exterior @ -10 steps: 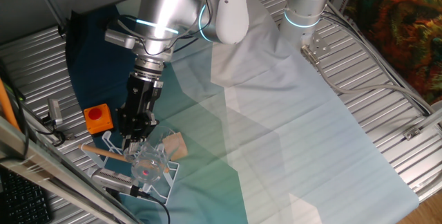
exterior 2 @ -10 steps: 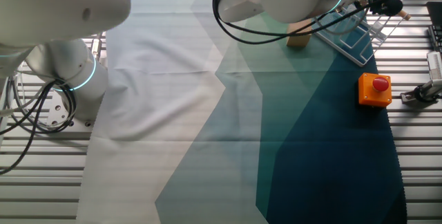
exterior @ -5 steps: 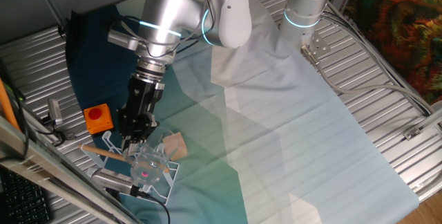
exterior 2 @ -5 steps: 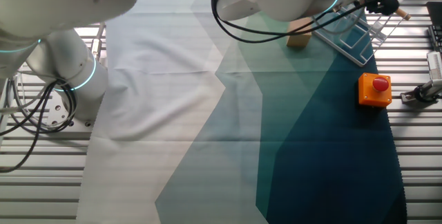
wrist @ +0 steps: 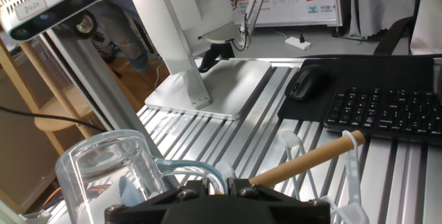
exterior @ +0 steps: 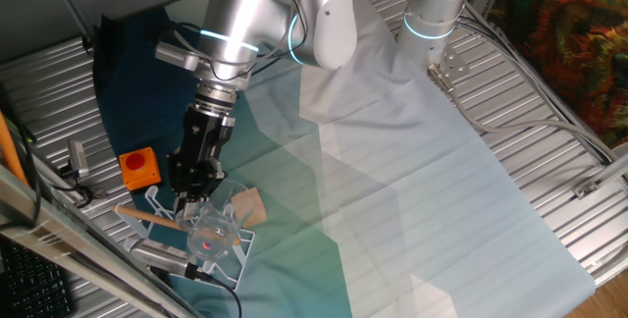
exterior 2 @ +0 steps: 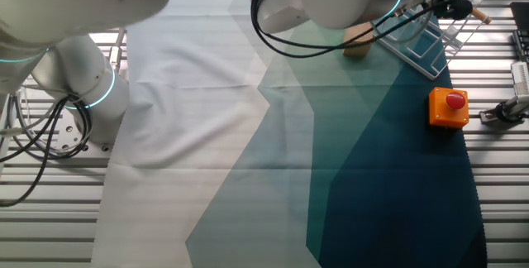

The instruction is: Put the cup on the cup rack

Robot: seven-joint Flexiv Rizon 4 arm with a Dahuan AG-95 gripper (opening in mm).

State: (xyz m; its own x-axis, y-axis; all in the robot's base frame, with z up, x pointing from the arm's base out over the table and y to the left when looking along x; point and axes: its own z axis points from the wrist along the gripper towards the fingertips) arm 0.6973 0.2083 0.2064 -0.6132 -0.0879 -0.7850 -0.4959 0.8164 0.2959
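Observation:
The clear cup (exterior: 209, 232) sits upside down on the white wire cup rack (exterior: 235, 258) at the table's near left corner, beside the rack's wooden rod (exterior: 147, 218). My gripper (exterior: 192, 200) points down just behind the cup. In the hand view the cup (wrist: 103, 169) fills the lower left. Its thin handle runs between my gripper's (wrist: 209, 182) two dark fingers, which are shut on it. The rod (wrist: 304, 162) slants up to the right, past a white prong (wrist: 290, 141). In the other fixed view the rack (exterior 2: 421, 46) lies at the top right and the cup is hard to make out.
A tan wooden block (exterior: 250, 205) lies against the rack's right side. An orange box with a red button (exterior: 139, 167) stands left of the gripper. A mounted camera shows in front of the rack. A keyboard (wrist: 387, 113) and mouse (wrist: 306, 82) sit beyond the table.
The arm's upper links have shifted slightly to the right. The gripper and the cup stay where they were over the rack.

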